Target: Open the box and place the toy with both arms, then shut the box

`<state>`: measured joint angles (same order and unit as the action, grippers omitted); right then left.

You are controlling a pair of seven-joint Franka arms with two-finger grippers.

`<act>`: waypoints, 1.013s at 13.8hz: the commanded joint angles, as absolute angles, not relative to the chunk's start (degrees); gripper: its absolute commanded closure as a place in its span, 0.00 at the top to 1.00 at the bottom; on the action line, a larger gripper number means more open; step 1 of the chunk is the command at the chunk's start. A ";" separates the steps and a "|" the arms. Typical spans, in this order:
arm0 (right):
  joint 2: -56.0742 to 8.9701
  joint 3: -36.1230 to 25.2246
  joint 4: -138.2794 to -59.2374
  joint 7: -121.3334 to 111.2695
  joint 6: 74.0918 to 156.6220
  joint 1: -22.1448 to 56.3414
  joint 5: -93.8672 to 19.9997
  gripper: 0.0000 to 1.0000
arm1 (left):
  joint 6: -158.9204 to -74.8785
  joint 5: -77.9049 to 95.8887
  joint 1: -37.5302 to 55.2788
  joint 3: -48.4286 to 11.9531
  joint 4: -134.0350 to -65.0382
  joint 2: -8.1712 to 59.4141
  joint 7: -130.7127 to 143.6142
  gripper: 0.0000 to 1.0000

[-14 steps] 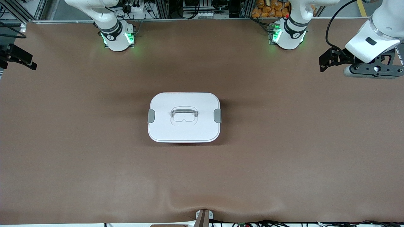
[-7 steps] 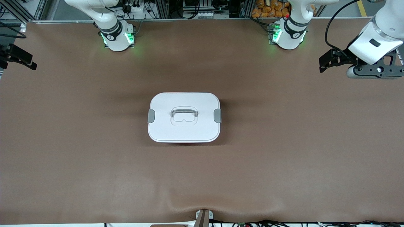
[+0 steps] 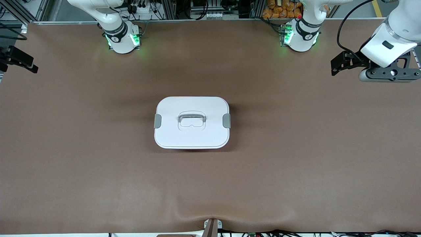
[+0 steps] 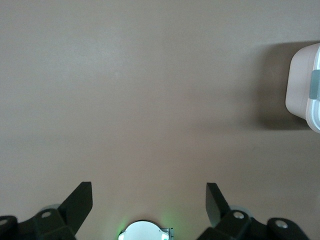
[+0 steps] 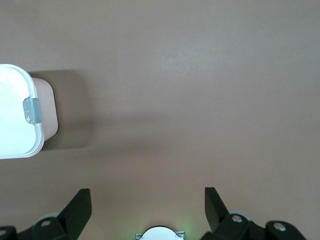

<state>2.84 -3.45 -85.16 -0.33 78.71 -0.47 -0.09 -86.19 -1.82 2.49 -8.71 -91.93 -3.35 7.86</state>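
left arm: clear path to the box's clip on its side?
Probably yes. The left tool hangs open over bare table toward its own end, and nothing lies between it and the grey clip on the closed box. The right arm waits, well apart.

White-lidded pink box [image 3: 191,122], brown table [image 3: 296,164]

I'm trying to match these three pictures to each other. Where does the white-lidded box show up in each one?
Front view: the box sits in the middle of the table, lid on.
Left wrist view: only one end of the box shows, at the picture's edge.
Right wrist view: one end of the box shows at the edge.
Shared landmark: the grey side clips, both in the front view, one in each wrist view.
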 commanded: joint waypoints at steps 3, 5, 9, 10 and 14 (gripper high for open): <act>3.69 -3.16 -85.43 -0.53 78.57 -1.05 -0.09 1.00 | -85.26 -1.32 1.14 -8.97 -90.97 -3.78 7.04 1.00; 3.69 -3.16 -85.43 -0.53 78.57 -1.05 -0.09 1.00 | -85.08 -3.77 1.23 -9.05 -91.32 -3.61 7.38 1.00; 3.69 -3.16 -85.43 -0.53 78.57 -1.05 -0.09 1.00 | -85.08 -4.31 1.32 -9.93 -91.14 -3.87 6.86 1.00; 3.60 -3.16 -85.43 -0.53 78.57 -1.05 -0.09 1.00 | -85.08 -3.87 1.14 -9.76 -91.14 -3.87 6.68 1.00; 3.60 -3.16 -85.43 -0.53 78.57 -1.05 -0.09 1.00 | -85.17 -3.52 0.97 -9.32 -91.49 -3.87 5.45 1.00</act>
